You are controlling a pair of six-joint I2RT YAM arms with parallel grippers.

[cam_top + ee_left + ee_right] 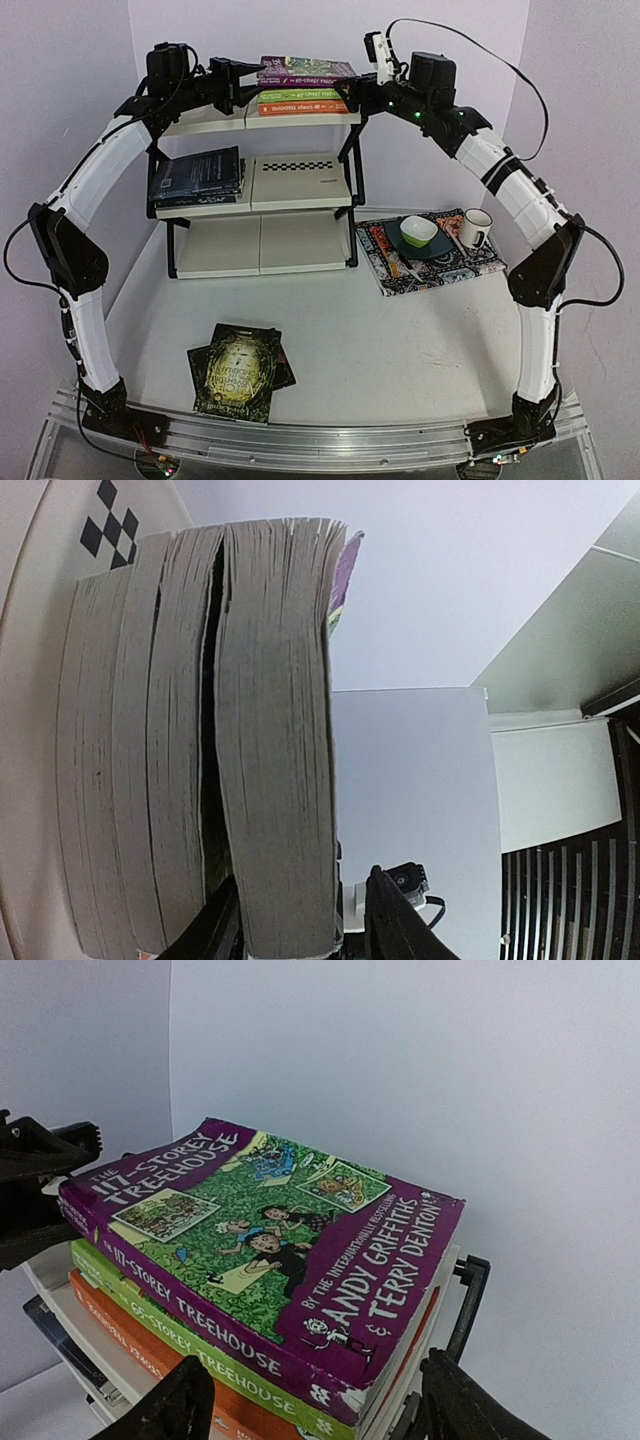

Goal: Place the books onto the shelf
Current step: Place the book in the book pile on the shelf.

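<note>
The counter (pixel 400 340) carries the shelf (pixel 300 185) at its far side.

- Top tier: a flat stack (pixel 300 85), with the purple book (pixel 270 1230) uppermost, the green book (pixel 180 1335) below it and the orange book (pixel 110 1325) under that.
- Middle tier, left panel: dark blue books (pixel 197 175), lying flat.
- Counter, near edge: dark green-gold books (pixel 240 370), overlapping.
- Left hand (pixel 303 875): at the stack's left end, astride the top book's page edge, with a gap on one side.
- Right hand (pixel 318 1360): at the stack's right end, jaws wide, gripping nothing.
</note>
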